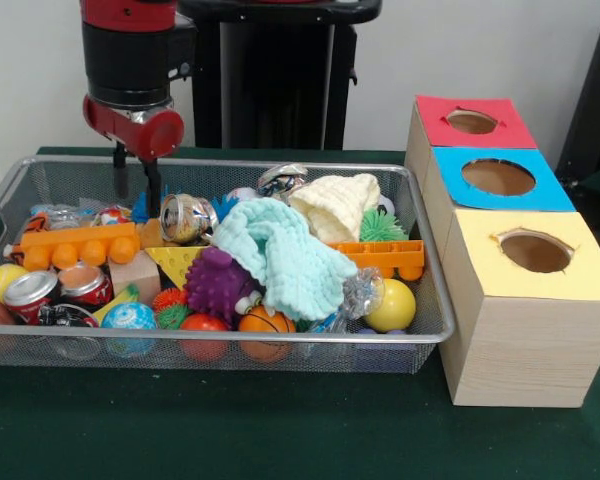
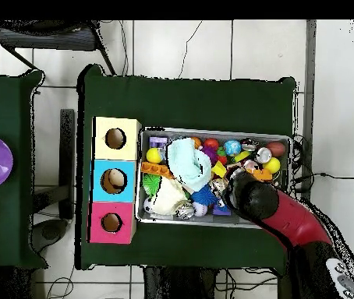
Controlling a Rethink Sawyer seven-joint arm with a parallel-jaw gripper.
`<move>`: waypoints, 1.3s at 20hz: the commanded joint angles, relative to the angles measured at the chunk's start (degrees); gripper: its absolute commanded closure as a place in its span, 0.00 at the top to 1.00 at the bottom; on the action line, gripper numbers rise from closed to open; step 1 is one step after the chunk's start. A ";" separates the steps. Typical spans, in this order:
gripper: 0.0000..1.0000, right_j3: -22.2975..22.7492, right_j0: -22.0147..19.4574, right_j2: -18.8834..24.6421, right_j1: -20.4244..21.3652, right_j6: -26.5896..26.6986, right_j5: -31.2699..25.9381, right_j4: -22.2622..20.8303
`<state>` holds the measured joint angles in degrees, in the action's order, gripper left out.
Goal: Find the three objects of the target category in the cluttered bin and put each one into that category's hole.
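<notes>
As seen frontally, cluttered bin (image 1: 420,335) lies crosswise | jaws (image 1: 137,190) — fully open — hold nothing

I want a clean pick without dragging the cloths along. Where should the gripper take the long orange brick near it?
Probably across the narrow width of the orange brick, coming straight down with the gripper. It lies flat on top of the clutter in the cluttered bin, studs facing front, its long sides exposed, clear of the cloths.
</notes>
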<state>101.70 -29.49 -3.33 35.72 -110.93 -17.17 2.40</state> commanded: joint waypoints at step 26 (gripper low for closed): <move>1.00 -0.40 -0.09 -1.50 -0.04 -1.81 -3.93 -6.65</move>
<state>101.64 -28.88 -5.47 34.72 -110.93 -16.88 -1.37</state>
